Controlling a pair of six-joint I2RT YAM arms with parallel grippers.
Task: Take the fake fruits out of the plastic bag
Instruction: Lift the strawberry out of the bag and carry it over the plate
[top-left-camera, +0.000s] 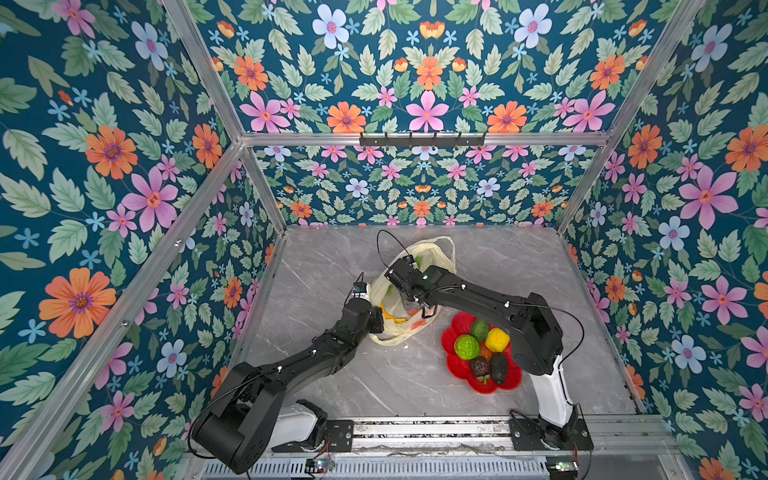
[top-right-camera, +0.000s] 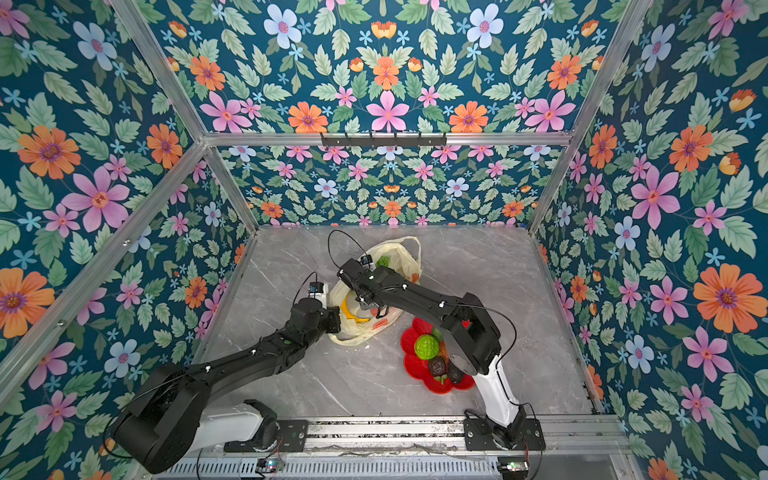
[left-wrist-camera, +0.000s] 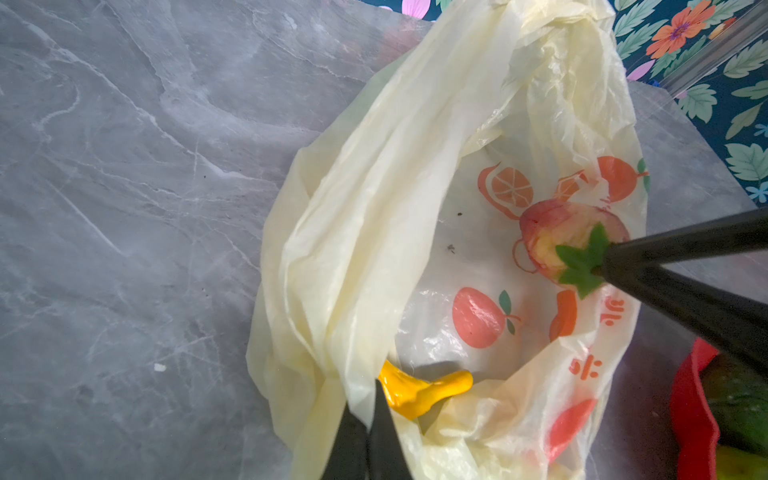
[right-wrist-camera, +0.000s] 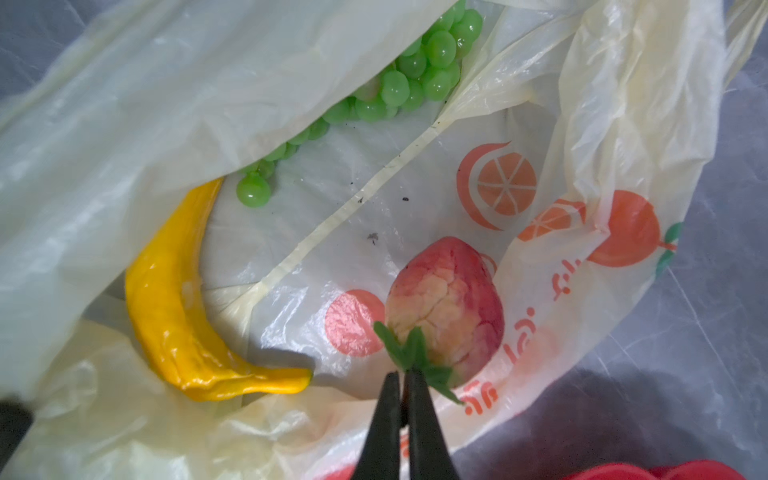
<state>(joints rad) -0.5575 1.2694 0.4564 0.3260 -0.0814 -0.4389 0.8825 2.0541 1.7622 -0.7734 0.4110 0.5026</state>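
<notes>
The cream-yellow plastic bag (top-left-camera: 438, 251) (top-right-camera: 399, 249) lies open on the table's middle. My left gripper (left-wrist-camera: 376, 381) (top-left-camera: 379, 312) is shut on the bag's near rim and holds it up. Inside lie a yellow banana (right-wrist-camera: 174, 316) (left-wrist-camera: 419, 390), a green grape bunch (right-wrist-camera: 409, 83) and a red-and-yellow strawberry-like fruit (right-wrist-camera: 449, 299) (left-wrist-camera: 552, 228). My right gripper (right-wrist-camera: 401, 375) (top-left-camera: 423, 311) reaches into the bag and is shut on that fruit's green leafy top (right-wrist-camera: 409, 349).
A red flower-shaped plate (top-left-camera: 455, 368) (top-right-camera: 409, 365) stands right of the bag, under the right arm. It holds a bumpy lime-green ball (top-left-camera: 466, 347), a yellow lemon (top-left-camera: 497, 339), a green avocado-like piece (top-left-camera: 479, 328) and two dark brown pieces (top-left-camera: 481, 367). Floral walls close in the table.
</notes>
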